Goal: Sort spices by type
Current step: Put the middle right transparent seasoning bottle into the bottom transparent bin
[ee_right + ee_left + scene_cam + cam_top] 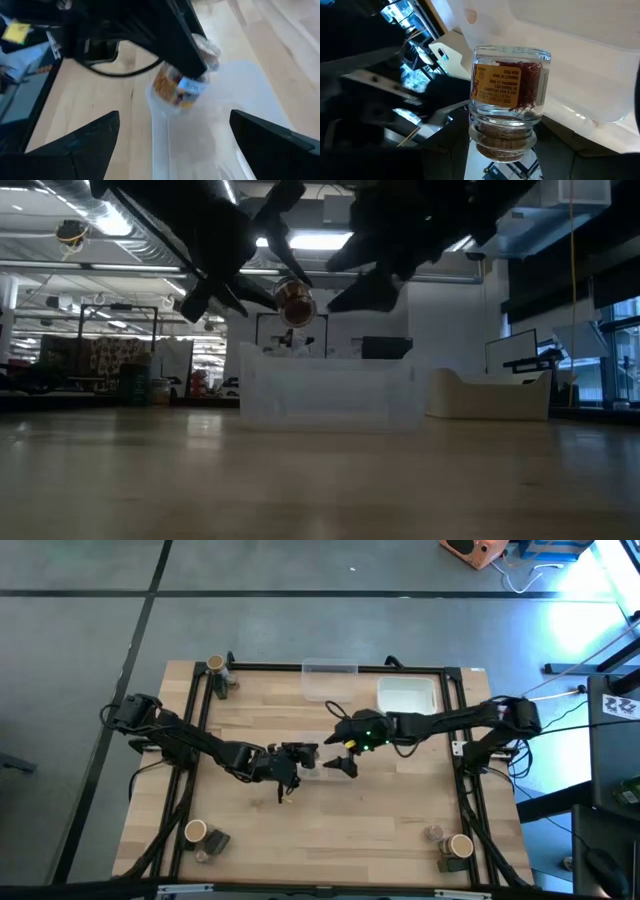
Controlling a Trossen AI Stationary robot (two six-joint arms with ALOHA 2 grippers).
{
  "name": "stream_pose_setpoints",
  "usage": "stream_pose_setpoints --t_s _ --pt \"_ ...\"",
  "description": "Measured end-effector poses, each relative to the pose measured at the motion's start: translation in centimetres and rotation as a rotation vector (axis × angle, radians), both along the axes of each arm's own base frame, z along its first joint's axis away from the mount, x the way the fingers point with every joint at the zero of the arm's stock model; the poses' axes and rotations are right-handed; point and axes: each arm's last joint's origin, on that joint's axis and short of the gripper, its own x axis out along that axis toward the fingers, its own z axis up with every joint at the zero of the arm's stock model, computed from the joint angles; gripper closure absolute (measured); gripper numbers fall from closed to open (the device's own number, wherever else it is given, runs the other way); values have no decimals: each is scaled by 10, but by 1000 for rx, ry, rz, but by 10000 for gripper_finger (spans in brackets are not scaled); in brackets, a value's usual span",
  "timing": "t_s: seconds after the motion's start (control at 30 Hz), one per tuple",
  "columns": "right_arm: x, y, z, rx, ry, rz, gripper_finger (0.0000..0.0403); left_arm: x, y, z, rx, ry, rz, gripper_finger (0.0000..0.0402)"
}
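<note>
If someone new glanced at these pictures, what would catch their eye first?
A clear glass saffron jar, held aloft mid-table by the left gripper over a clear plastic bin. The right gripper faces it, fingers spread wide. Small spice jars cluster at the table corners.

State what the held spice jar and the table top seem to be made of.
Spice jar: looks like clear glass or hard plastic; glossy, its red threads visible through the wall, under a yellow paper label. Table top: pale wood, matt, with plank seams and grain.

Spice jar (295, 302) above clear bin (330, 395)
</note>
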Motion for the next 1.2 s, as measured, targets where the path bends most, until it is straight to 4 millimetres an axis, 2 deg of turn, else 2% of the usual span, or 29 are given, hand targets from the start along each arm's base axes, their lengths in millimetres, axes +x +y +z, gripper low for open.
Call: stream_pose_setpoints --t_s 0.33,0.57,0.73,1.03,1.2 --pt "26 0 -15 116 -149 -42 26 0 0 2 12 2 4 235" --pt "33 -2 -26 136 -160 -130 32 0 0 1 13 10 0 235" --pt "34 -3 -25 129 -181 -154 76 0 0 1 17 9 4 235" --pt "33 -4 -28 83 -157 -188 201 0 0 1 4 2 5 235" --pt "33 -4 -28 81 -155 -185 208 0 0 1 -25 -18 22 221"
